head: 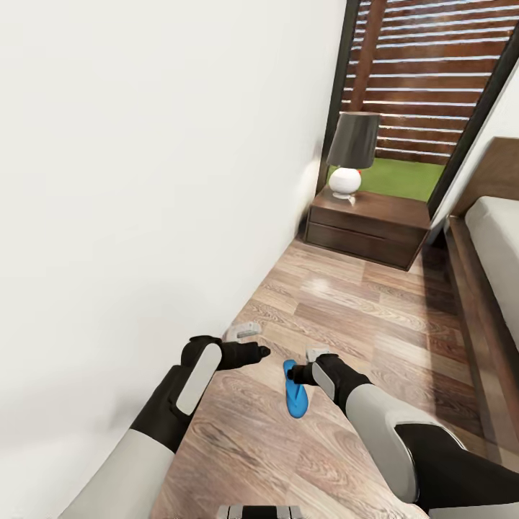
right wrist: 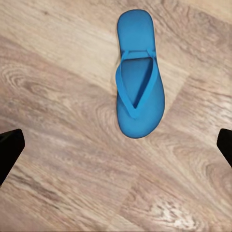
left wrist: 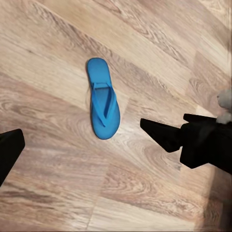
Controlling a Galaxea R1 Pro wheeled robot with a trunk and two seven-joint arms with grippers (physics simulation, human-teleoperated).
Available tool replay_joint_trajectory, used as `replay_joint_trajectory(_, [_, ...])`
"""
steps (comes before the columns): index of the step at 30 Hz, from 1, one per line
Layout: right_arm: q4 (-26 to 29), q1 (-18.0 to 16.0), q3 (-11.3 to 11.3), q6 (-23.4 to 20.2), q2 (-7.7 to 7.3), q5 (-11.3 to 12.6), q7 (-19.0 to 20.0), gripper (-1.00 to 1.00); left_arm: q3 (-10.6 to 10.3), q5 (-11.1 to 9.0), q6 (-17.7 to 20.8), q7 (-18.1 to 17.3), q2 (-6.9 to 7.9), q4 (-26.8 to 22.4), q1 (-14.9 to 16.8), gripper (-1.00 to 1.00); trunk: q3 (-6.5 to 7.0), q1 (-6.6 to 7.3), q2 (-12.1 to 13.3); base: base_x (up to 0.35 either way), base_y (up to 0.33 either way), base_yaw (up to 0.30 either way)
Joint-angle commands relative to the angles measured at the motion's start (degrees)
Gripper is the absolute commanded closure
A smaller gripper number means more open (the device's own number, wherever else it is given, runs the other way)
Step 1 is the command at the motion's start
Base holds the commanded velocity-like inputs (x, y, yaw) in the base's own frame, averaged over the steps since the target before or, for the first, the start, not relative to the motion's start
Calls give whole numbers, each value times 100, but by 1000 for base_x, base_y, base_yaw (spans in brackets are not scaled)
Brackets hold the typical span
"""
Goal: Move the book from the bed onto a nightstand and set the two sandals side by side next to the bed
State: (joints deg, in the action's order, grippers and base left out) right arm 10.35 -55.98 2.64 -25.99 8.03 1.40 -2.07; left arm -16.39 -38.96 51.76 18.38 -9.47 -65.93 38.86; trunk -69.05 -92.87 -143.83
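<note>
At your far left, a plain white wall [head: 144, 180] runs alongside the wooden floor [head: 360, 303]. Your left gripper [head: 254, 342] hangs above the floor near the wall, jaws spread apart and holding nothing. Just right of it, one blue sandal [head: 294, 393] lies flat on the planks, strap side up; your right gripper [head: 308, 364] hovers directly over it, fingers wide apart, not touching it. In the right wrist view the sandal [right wrist: 139, 77] lies between the two fingertips. Further back, the nightstand [head: 367, 227] stands against the wall, carrying a lamp [head: 352, 155] with a dark shade. At your far right, the bed [head: 497, 252] shows its mattress edge. No readable writing or labels appear.
</note>
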Motion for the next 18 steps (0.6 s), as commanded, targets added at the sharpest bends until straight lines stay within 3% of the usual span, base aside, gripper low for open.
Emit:
replay_joint_trajectory(1, [11, -1, 26, -31, 4, 16, -20, -100, -6, -99, 13, 57, -2, -11, 8, -100, -28, -1, -4, 2, 0, 0])
replay_joint_trajectory(10, [11, -34, 26, 0, 37, -2, -174, -100, -8, -264, 78, 75, -8, -171, 225, -100, -227, -24, -16, 0, 0, 0])
replay_joint_trajectory(18, [73, -70, 24, 101, 91, -9, -497, -100, -18, -599, 143, 125, -4, -222, 464, -100, -404, -45, -26, 0, 0, 0])
